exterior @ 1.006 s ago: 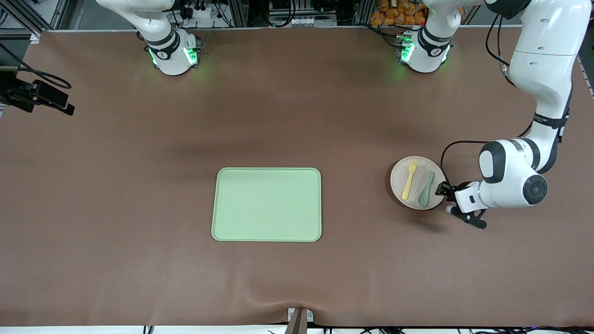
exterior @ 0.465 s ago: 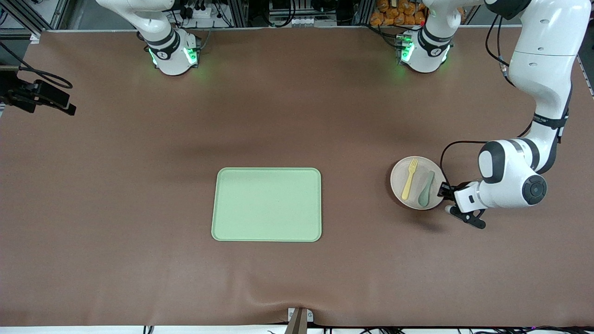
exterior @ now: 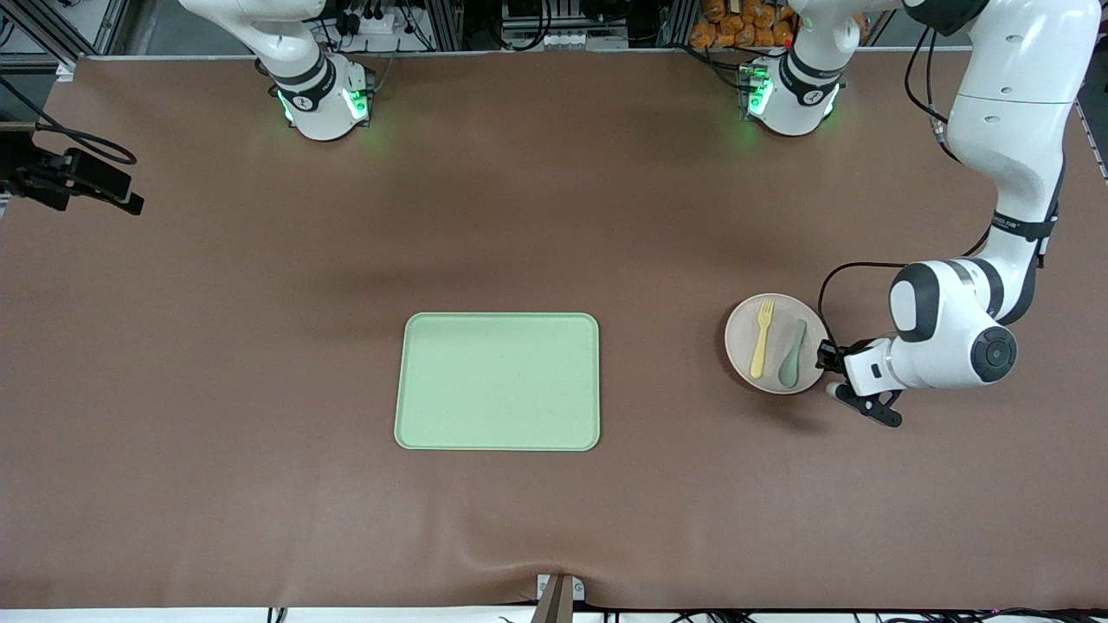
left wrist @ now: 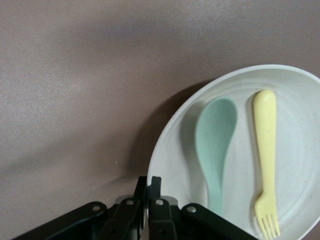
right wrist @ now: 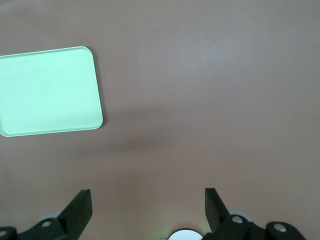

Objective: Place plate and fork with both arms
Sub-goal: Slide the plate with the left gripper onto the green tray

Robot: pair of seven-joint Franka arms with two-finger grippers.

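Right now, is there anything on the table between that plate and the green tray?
Nothing visible. The stretch of brown table between the plate and the green tray is bare. The left gripper has its fingers shut on the plate's rim, with the fork and spoon lying in it.

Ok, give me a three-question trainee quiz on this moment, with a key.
1. True or false: the left gripper is shut on the plate rim.
2. What lies on the plate beside the fork? A) knife B) spoon C) cup
3. Fill in: the tray holds ____.

Key: 1 true. 2 B. 3 nothing; it sits bare toward the right arm's end from the plate, while the right gripper waits open above the table.
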